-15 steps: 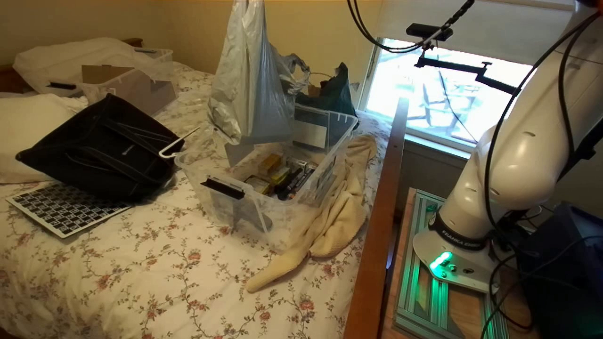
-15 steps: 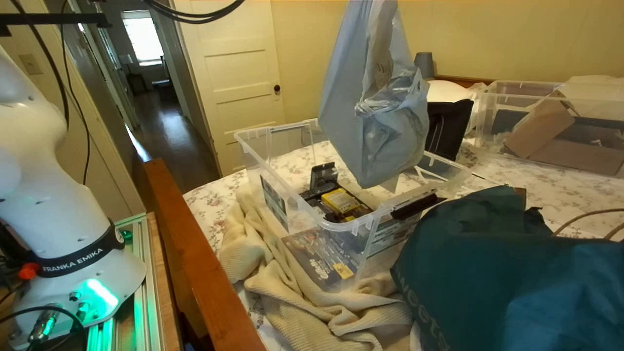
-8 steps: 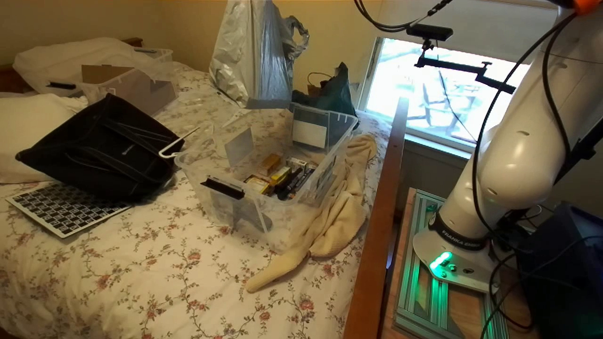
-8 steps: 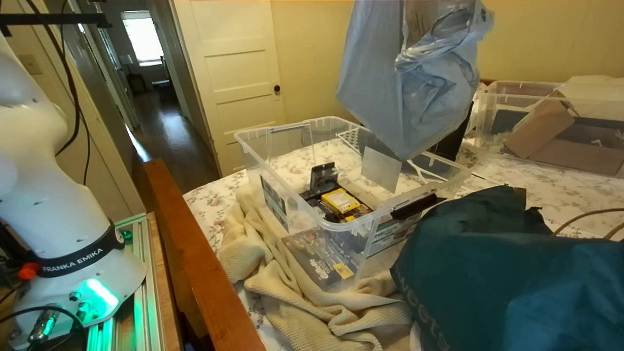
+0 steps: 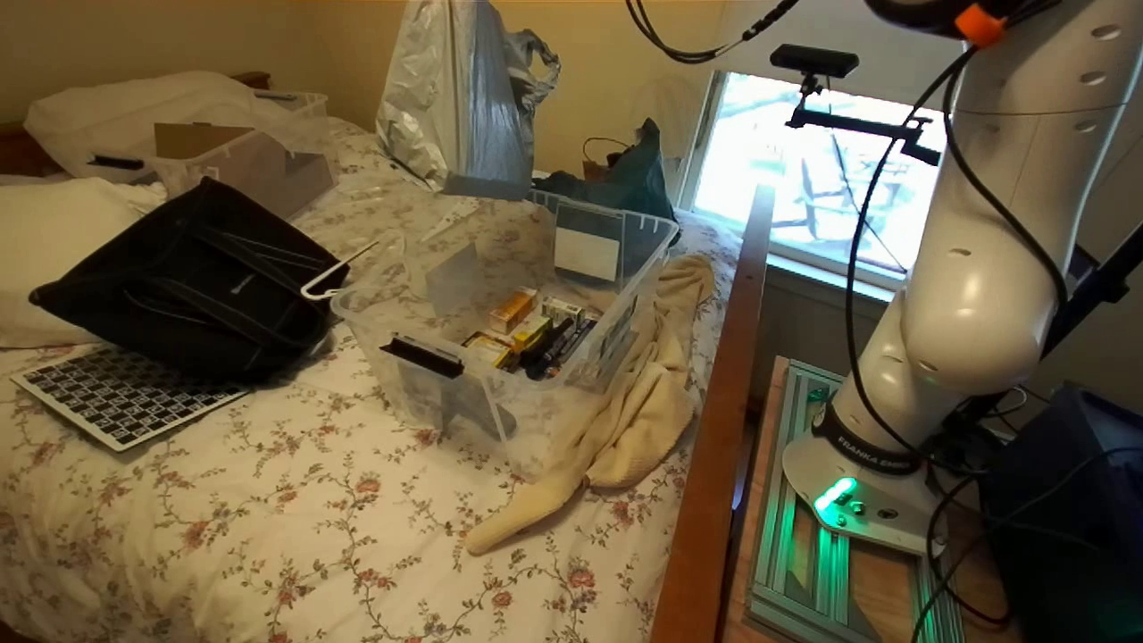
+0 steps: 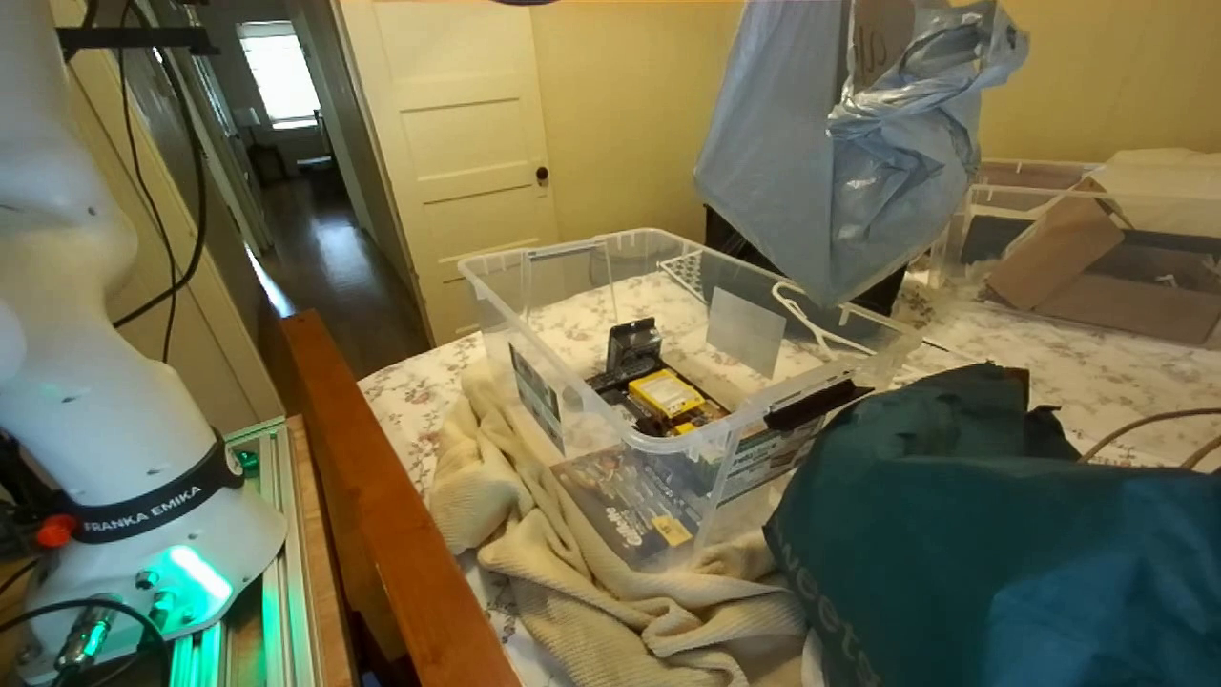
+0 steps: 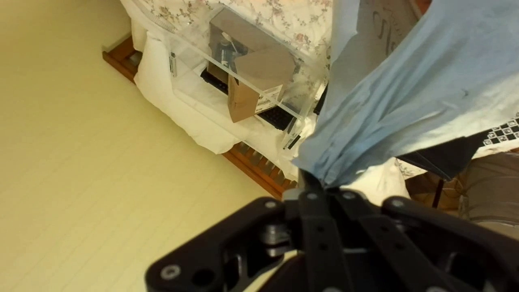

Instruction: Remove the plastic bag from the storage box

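Note:
The grey-blue plastic bag hangs upright in the air in both exterior views (image 5: 460, 107) (image 6: 782, 143). My gripper is out of sight there; in the wrist view it (image 7: 326, 187) is shut on the bunched top of the bag (image 7: 409, 93). The clear storage box (image 5: 482, 411) stands on the bed, and it also shows in an exterior view (image 6: 739, 477). The bag's bottom is above the box's rim, near the far side of the box. Small packages, such as a yellow box (image 6: 668, 392) and an orange box (image 5: 513, 310), lie inside the storage box.
A black fabric bag (image 5: 205, 277) and a checkered board (image 5: 125, 397) lie beside the box. A white hanger (image 6: 811, 320) is at its side. A dark green bag (image 6: 954, 534), a beige blanket (image 5: 647, 402) and another clear box with cardboard (image 6: 1059, 248) are around. A wooden bed rail (image 5: 714, 446) separates bed and robot.
The plastic bag has risen out of the storage box and shifted toward its far side, leftward in an exterior view and rightward in the other. The arm has swung with it.

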`<move>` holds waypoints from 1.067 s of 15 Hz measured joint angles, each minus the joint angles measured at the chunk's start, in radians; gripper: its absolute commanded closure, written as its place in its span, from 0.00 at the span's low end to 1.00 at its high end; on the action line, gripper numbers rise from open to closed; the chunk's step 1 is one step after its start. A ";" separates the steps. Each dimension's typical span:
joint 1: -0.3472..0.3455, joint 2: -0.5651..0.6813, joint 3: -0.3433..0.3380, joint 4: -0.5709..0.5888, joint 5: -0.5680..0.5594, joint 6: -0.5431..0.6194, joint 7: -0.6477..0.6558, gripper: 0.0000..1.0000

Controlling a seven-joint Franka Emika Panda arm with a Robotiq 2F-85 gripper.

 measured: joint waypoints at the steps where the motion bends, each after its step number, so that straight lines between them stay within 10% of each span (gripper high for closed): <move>1: -0.008 0.034 0.008 0.029 0.000 0.016 -0.017 0.99; 16: -0.084 0.375 0.127 0.441 0.002 0.145 -0.080 0.99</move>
